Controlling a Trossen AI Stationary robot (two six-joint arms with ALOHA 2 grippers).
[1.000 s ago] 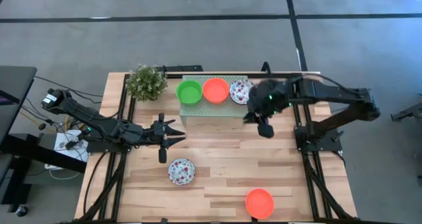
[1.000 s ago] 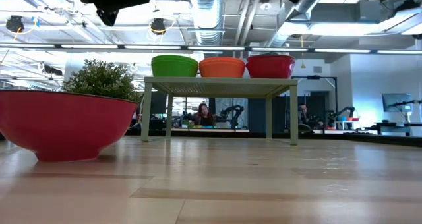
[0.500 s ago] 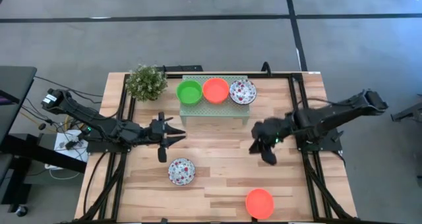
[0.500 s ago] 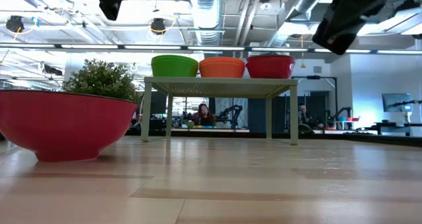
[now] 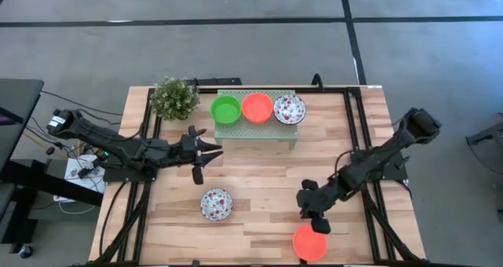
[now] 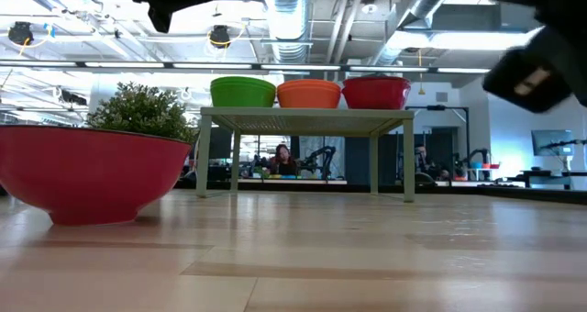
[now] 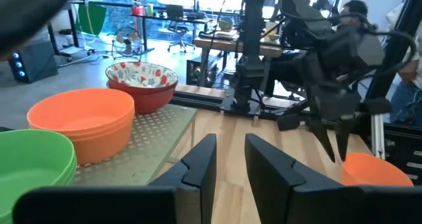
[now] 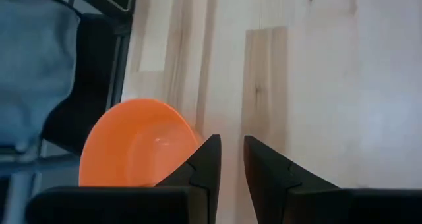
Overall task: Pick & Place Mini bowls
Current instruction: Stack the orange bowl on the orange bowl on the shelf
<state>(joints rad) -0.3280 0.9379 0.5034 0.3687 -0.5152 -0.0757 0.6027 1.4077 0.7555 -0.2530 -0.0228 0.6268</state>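
Observation:
Three mini bowls sit in a row on the pale green stand (image 5: 255, 129): green (image 5: 225, 109), orange (image 5: 257, 107) and floral (image 5: 288, 108). A second floral bowl (image 5: 216, 204), red outside (image 6: 87, 174), rests on the table. An orange bowl (image 5: 309, 243) lies near the near edge. My right gripper (image 5: 318, 220) hovers just beyond that bowl (image 8: 135, 145), its fingers (image 8: 231, 155) nearly together, holding nothing. My left gripper (image 5: 208, 151) waits, slightly open and empty, left of the stand (image 7: 227, 155).
A small bushy plant (image 5: 174, 98) stands at the far left corner beside the stand. Black frame rails (image 5: 369, 204) run along the table's left and right sides. Bare wood lies between the floral bowl and the orange bowl.
My right gripper has swung from the stand's right end toward the near edge and come down over the orange bowl. My left gripper has shifted slightly toward the far edge. No bowl has moved.

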